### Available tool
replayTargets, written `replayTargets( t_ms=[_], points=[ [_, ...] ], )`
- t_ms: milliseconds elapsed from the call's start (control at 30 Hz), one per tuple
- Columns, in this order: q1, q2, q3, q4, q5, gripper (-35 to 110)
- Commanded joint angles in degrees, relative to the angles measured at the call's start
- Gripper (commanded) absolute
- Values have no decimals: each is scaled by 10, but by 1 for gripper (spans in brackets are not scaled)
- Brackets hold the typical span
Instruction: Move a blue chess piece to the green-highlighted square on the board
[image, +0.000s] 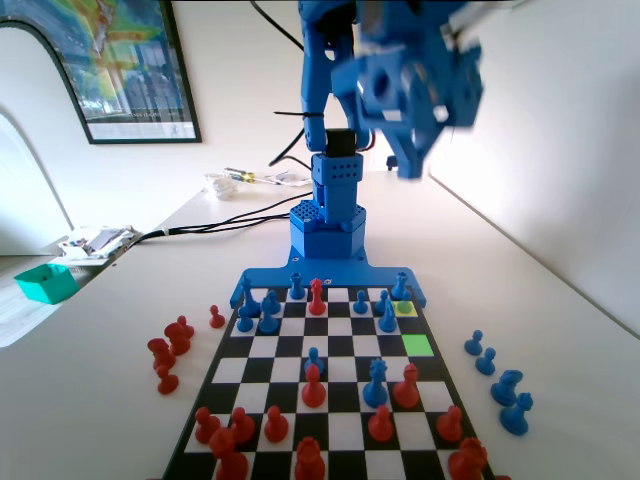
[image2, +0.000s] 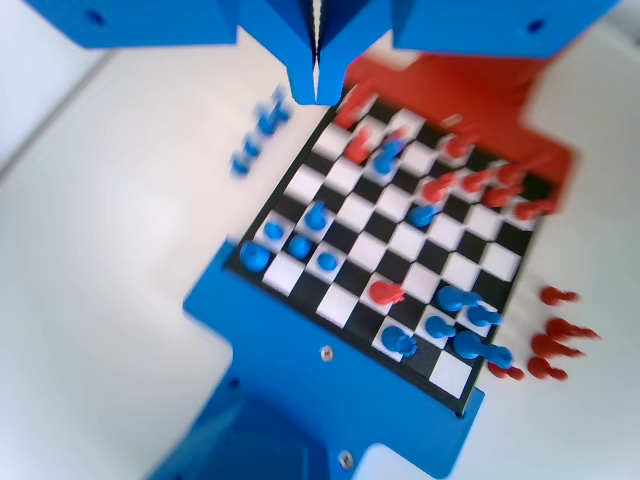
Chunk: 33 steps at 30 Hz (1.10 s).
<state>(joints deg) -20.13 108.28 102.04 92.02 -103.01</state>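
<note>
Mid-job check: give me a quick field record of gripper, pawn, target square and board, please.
gripper: raised high above the board, jaws closed together, holding nothing
blue chess piece: standing on the yellow square, far right of the board in the fixed view
green-highlighted square: no piece on it, nearer the camera than the yellow square
board: red and blue pieces spread across it
off-board: blue pieces on the right, red pieces on the left, fixed view
task: pawn not yet picked up
</note>
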Motion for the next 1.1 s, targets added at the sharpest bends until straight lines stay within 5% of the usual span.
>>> replayTargets(
  t_ms=[0,400,1067],
  points=[
    [-51,-25,18,-1,-54,1],
    [-49,-142,-5,-57,-173,6],
    [-61,-126,127,-206,-173,10]
  ],
)
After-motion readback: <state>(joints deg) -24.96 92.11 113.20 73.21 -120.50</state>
